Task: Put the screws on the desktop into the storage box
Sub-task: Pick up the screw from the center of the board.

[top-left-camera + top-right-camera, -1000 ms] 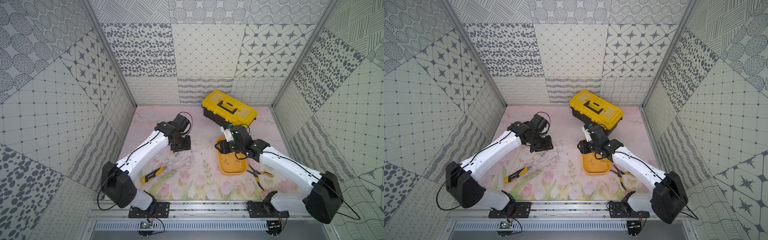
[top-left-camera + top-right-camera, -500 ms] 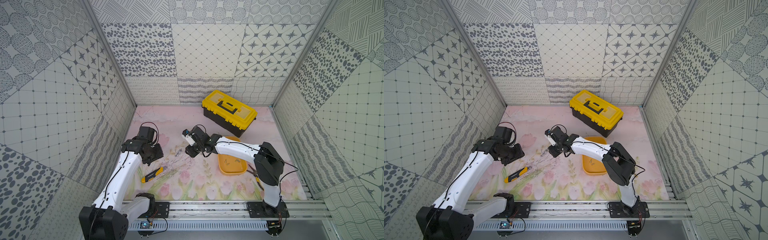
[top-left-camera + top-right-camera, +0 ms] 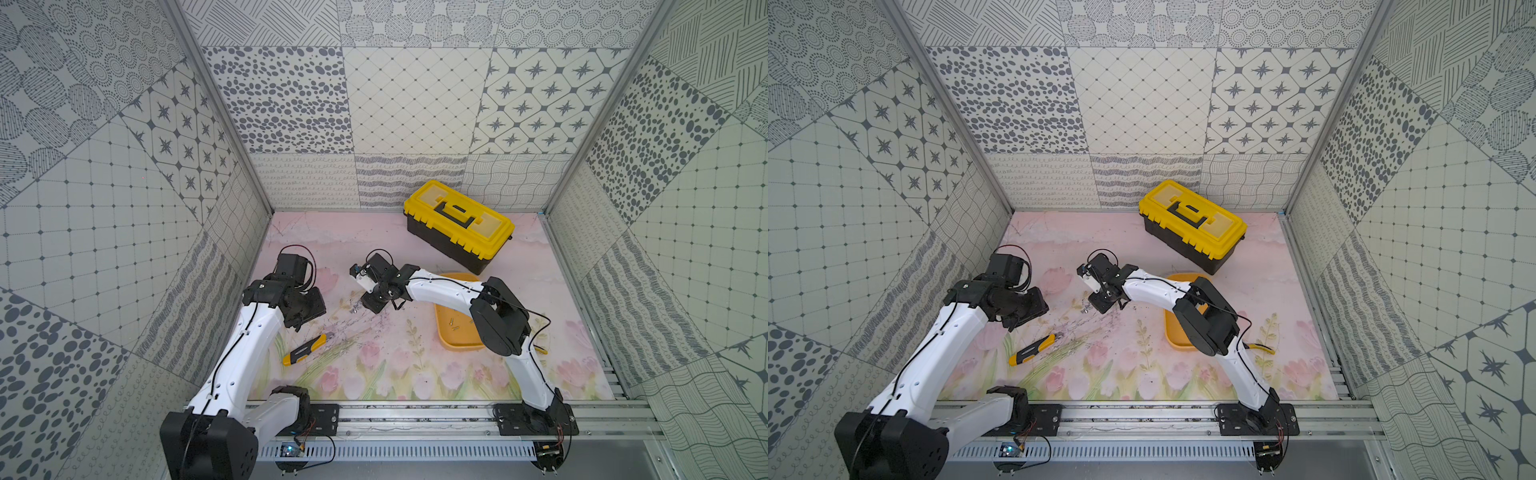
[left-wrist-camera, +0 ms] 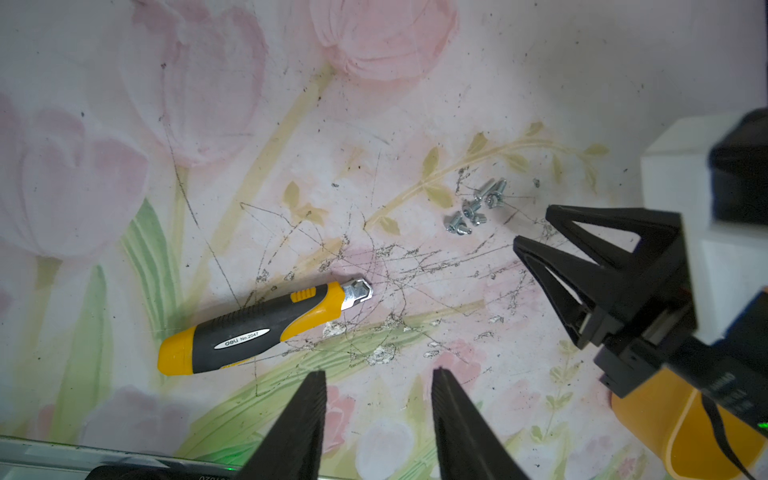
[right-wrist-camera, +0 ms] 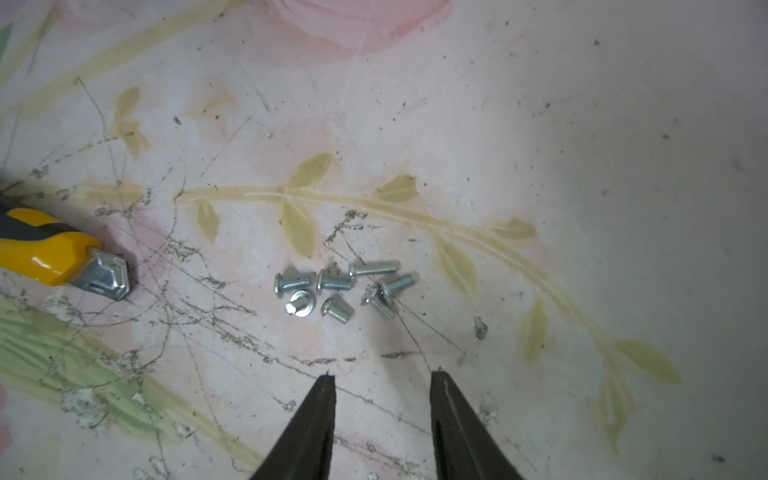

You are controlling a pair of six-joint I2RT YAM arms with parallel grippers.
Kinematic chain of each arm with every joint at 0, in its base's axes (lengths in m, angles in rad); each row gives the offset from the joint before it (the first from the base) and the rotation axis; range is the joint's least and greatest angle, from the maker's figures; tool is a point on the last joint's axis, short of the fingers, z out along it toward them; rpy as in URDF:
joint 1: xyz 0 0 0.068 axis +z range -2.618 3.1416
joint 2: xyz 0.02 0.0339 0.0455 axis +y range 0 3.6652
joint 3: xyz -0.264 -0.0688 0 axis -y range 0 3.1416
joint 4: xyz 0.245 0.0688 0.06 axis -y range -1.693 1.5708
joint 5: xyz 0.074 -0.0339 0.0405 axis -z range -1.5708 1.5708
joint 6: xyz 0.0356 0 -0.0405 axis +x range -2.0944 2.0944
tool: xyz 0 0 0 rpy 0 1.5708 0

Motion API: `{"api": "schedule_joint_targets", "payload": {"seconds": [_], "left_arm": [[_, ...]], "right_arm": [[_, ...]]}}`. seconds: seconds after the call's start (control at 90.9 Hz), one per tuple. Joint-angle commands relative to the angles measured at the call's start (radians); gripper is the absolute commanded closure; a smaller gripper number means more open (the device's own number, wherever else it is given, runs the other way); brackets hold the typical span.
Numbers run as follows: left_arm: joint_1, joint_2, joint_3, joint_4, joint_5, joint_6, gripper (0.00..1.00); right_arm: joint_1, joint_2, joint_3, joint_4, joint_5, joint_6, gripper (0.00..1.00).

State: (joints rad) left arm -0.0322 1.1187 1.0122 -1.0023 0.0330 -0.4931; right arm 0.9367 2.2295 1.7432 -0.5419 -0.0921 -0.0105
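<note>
Right jaws parted, empty, seemingly just short of screws (image 5: 345, 286).

I record white shells with black joints and bases on the left arm (image 3: 247, 347) and right arm (image 3: 442, 289), thin black cables looped along both, and tapered black fingers (image 5: 316, 428) on the right gripper (image 5: 381, 376).

Seven screws (image 5: 334, 281) are lying on the counter (image 5: 540, 124), and two more screws (image 3: 451, 321) are showing in the one storage box (image 3: 459, 345). One utility knife (image 3: 304, 350), one toolbox (image 3: 457, 232) and one pair of pliers (image 3: 1260, 347) are sitting there. Two claws are showing, the left claw (image 4: 378, 374) and the right claw (image 5: 381, 376).
</note>
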Motion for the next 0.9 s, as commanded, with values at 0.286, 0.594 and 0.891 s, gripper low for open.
{"api": "schedule_joint_targets", "payload": {"seconds": [0.286, 0.594, 0.891], "left_arm": [[0.007, 0.01, -0.003, 0.009, 0.012, 0.029, 0.53], [0.006, 0.029, 0.001, 0.01, 0.021, 0.031, 0.53], [0.007, 0.034, 0.001, 0.01, 0.025, 0.033, 0.53]], "right_arm": [[0.006, 0.135, 0.133, -0.042, -0.057, -0.033, 0.61], [0.005, 0.175, 0.17, -0.071, -0.062, -0.027, 0.69], [0.005, 0.151, 0.125, -0.07, -0.039, -0.018, 0.77]]}}
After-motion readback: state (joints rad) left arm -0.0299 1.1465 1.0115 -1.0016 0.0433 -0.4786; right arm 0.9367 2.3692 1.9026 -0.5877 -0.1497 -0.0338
